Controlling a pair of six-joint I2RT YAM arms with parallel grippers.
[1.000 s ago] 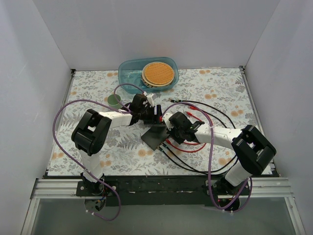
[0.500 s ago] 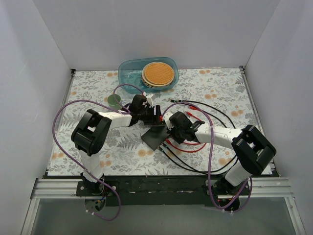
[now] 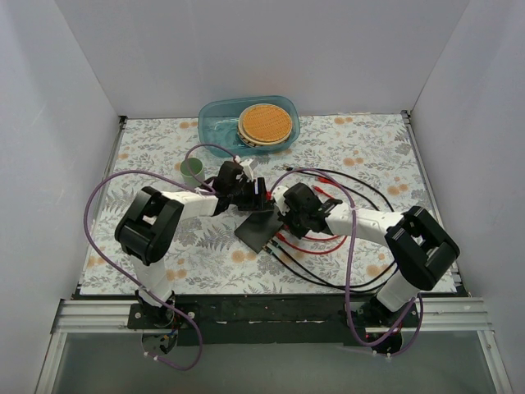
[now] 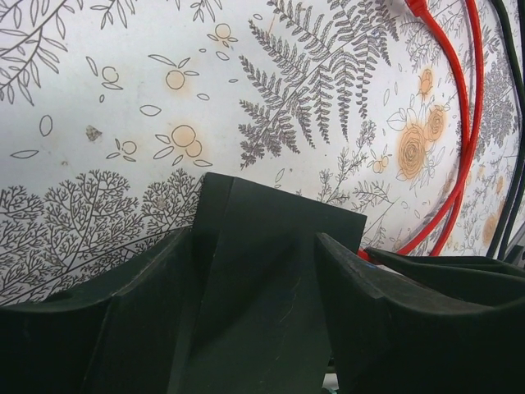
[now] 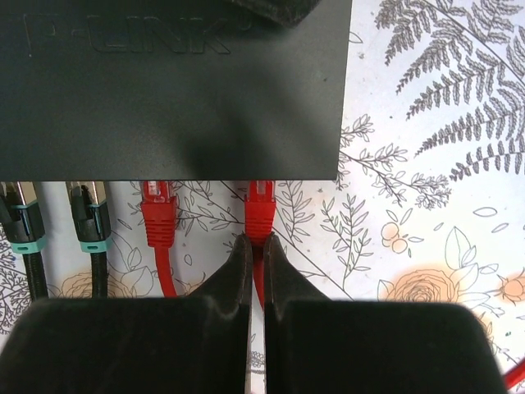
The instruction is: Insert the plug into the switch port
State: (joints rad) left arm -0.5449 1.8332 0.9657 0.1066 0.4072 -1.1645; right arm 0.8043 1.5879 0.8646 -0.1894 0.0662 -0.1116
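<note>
Right jaws clenched on cable (image 5: pixel 257 271) behind red plug (image 5: pixel 260 205), its axis pointing straight at switch (image 5: pixel 176 90) edge ahead; left jaws straddle switch, grip unclear.

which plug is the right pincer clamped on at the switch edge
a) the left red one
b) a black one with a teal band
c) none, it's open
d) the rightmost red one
D: in the right wrist view the shut right pincer pinches the tail of the rightmost red plug at the switch edge.
</note>
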